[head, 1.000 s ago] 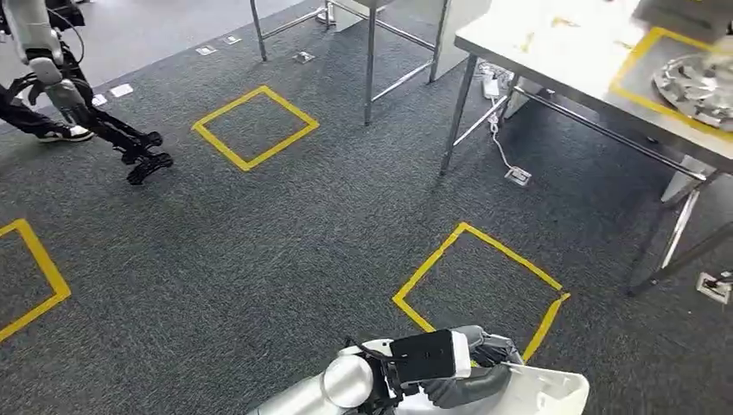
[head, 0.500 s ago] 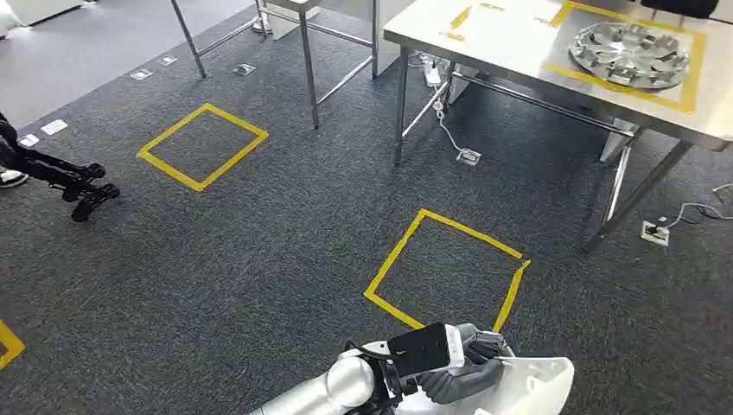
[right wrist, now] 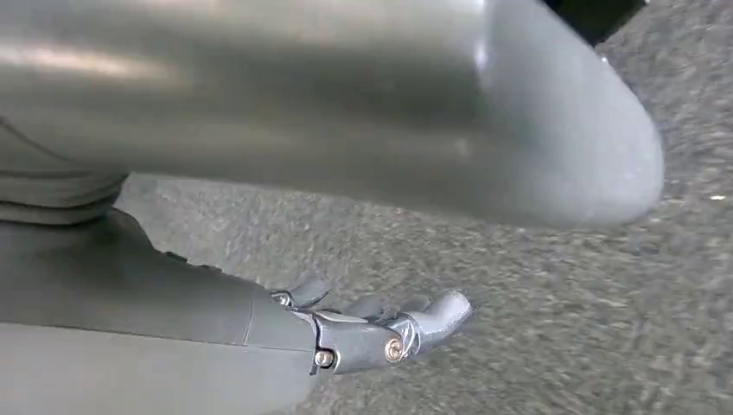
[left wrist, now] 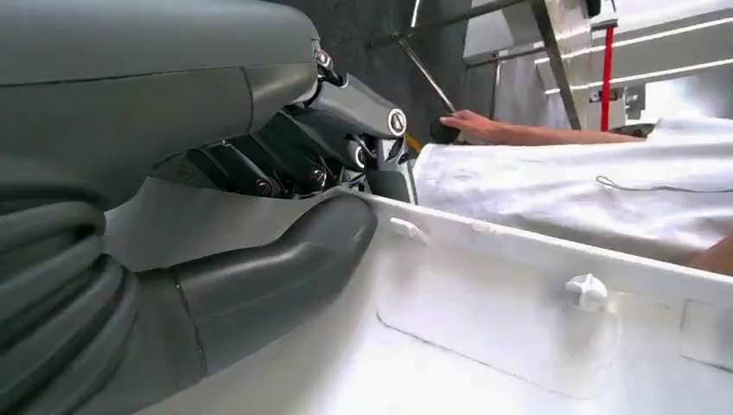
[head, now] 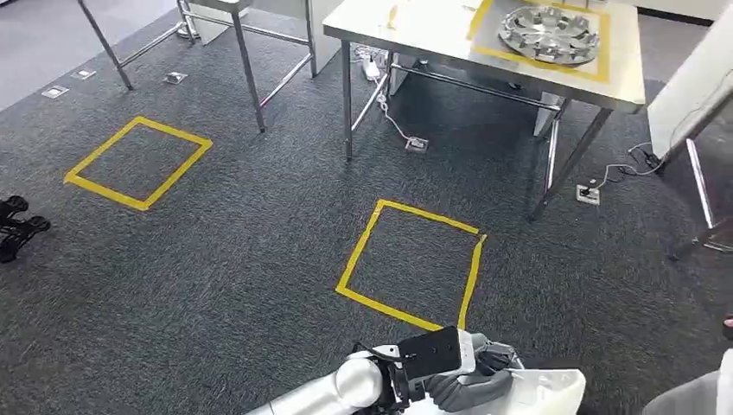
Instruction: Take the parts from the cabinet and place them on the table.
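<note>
Carry step, judging by the scene: left hand (head: 471,380) grips a white part (head: 540,389), thumb (left wrist: 277,259) pressed on its face. Worktop (head: 415,26) sits well ahead, past the yellow floor square (head: 411,264), already carrying a metal disc (head: 549,33). Next move calls for walking up and setting the part beside the disc. Right wrist view adds the right hand (right wrist: 380,333), holding nothing, fingers loosely apart over carpet. Left wrist view shows a person's hand (left wrist: 471,125) near.

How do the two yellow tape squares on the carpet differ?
The near yellow tape square lies just ahead of the left hand, before the steel table; the far yellow tape square sits off to the left, beside another table's legs. Both are empty outlines on grey carpet.
</note>
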You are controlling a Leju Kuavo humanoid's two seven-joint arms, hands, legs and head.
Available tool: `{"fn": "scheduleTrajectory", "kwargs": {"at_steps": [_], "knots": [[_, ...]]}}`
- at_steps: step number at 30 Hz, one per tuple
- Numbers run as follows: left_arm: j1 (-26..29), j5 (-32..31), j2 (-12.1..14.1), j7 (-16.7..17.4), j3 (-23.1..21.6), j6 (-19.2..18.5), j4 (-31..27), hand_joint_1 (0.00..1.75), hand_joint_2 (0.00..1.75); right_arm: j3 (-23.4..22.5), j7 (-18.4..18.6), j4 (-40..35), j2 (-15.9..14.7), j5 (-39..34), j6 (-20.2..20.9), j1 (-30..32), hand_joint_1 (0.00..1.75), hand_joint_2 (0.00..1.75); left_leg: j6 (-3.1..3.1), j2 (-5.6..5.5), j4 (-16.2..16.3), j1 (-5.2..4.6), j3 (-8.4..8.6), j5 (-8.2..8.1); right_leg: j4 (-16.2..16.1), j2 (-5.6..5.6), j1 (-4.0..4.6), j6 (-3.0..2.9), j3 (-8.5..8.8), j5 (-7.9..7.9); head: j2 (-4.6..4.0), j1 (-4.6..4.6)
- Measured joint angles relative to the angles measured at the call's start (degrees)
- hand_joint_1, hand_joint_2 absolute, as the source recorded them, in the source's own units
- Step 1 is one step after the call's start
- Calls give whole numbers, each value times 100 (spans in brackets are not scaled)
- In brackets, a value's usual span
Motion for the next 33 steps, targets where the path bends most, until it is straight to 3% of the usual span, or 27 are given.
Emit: {"fn": "scheduleTrajectory", "kwargs": {"at_steps": [1,2,3,4,6,7,8,9,11,12,13,14,15,17,18,19,21,22,24,25,26,28,29,30,31,32,33], "knots": [[-21,0,-22,-9,-9,6,13,175,175,2,-9,0,0,11,22,9,0,0,-4,35,1,-2,15,-4,-601,-36,17,-42,385,202,2,4],[-49,0,-35,-18,-13,15,16,175,175,2,-26,-2,-2,11,42,9,0,0,-9,67,1,0,40,-9,-1070,-150,54,-103,680,194,2,9],[-80,0,-41,-20,-19,26,22,175,175,2,-52,-2,-15,11,77,-4,0,0,-57,82,-2,-38,44,-36,-1123,-224,94,-138,700,74,2,0],[-118,0,-63,-26,-28,50,35,175,175,2,-72,-2,-15,15,79,-14,0,0,-118,71,-17,-9,56,-61,-1133,-216,113,-156,701,46,0,11],[-168,-2,-116,-22,-61,54,59,175,175,2,-70,-2,-26,19,83,2,0,0,-179,101,-83,14,118,-72,-1148,-200,130,-215,712,5,0,13],[-190,0,-173,-20,-70,50,53,175,175,2,-68,-2,-31,19,83,1,0,0,-224,108,-99,-22,181,-93,-1233,-142,100,-251,819,22,0,18],[-233,4,-175,-7,-85,39,70,175,175,2,-66,-2,-33,13,81,28,0,0,-254,-63,19,-4,163,-49,-1291,-110,58,-290,929,65,0,9],[-251,13,-190,-15,-100,15,72,175,175,2,-44,-2,-37,8,81,17,0,0,-258,-195,315,1,16,-141,-1300,-115,37,-354,1007,23,0,-22],[-247,24,-195,17,-114,-2,107,175,175,2,30,-2,-37,8,83,-63,0,0,-285,-295,1285,20,-627,-445,-1300,-44,37,-389,1139,-98,0,-48],[-241,35,-183,31,-138,-18,140,175,175,2,44,-2,-37,2,79,-79,0,0,-297,-306,1668,20,-953,-487,-1300,-1,37,-383,1210,-168,0,-48],[-242,53,-181,33,-159,-37,164,175,175,2,70,-2,-37,-5,72,-82,0,0,-305,-306,1814,20,-1194,-381,-1300,30,33,-372,1302,-247,0,-66],[-245,66,-184,33,-173,-55,171,175,175,2,96,-2,-37,-5,68,-77,0,0,-310,-306,1666,26,-1271,-112,-1300,67,23,-352,1410,-336,2,-66],[-250,68,-184,30,-190,-57,171,175,175,2,96,-2,-37,-7,68,-78,0,0,-312,-306,1268,35,-1214,282,-1300,107,5,-328,1533,-430,0,-66],[-257,90,-184,30,-225,-64,171,175,175,2,96,-2,-35,-7,68,-92,0,0,-334,-305,151,51,-922,1106,-1307,164,-39,-258,1770,-648,0,-72],[-255,101,-157,35,-249,-66,190,175,175,0,100,-2,-42,-7,72,-90,0,0,-338,-336,205,26,-891,963,-1336,171,-9,-200,1780,-734,0,-81],[-255,116,-188,39,-253,-66,177,175,175,0,125,-2,-44,-5,68,-140,0,0,-245,-359,101,31,-849,843,-1359,210,3,-167,1787,-774,2,-125],[-277,142,-218,46,-279,-66,179,175,175,-2,129,-2,-44,13,72,-150,0,0,-125,-367,89,18,-810,695,-1476,197,-9,-91,1958,-710,2,-85],[-292,166,-225,44,-293,-66,175,175,175,-2,129,-2,-46,17,72,-167,0,0,-74,-372,77,24,-702,626,-1247,210,-7,-65,1872,-544,2,-81],[-294,184,-234,48,-302,-66,166,175,175,-2,135,-2,-46,41,81,-220,0,0,-10,-357,-37,34,-453,486,-207,82,-9,-69,1267,-126,2,-24],[-292,186,-225,50,-315,-66,173,175,175,-2,151,-2,-46,46,85,-226,0,0,4,-349,-102,28,-313,419,230,46,1,-85,915,-143,4,-18],[-289,188,-221,61,-336,-66,186,175,175,-2,177,-2,-46,48,85,-228,0,0,14,-347,-191,21,-127,339,527,34,31,-89,589,-375,4,-24],[-291,192,-221,63,-358,-64,193,175,175,-2,214,-2,-48,68,85,-207,0,0,26,-361,-347,9,257,176,574,33,45,-78,165,-1057,4,-15],[-295,192,-221,63,-378,-61,193,175,175,-2,214,-2,-50,85,85,-203,0,0,20,-377,-397,7,440,84,434,33,46,-89,35,-1272,4,-4],[-295,192,-221,63,-389,-59,195,175,175,-2,214,-2,-50,98,85,-205,0,0,11,-382,-439,-1,623,-13,186,32,50,-103,-51,-1306,4,4],[-297,192,-221,63,-396,-57,195,175,175,-2,218,-2,-50,100,85,-208,0,0,8,-378,-473,-13,803,-123,-185,29,66,-143,-96,-1072,4,7],[-298,192,-221,63,-400,-57,195,175,175,-2,232,0,-50,100,85,-205,0,0,9,-366,-513,-25,946,-235,-643,17,96,-217,-102,-433,4,18],[-298,192,-216,63,-406,-57,199,175,175,-2,232,0,-68,100,85,-198,0,0,8,-364,-554,4,1083,-330,-1145,-18,141,-316,-72,597,4,4]]}}
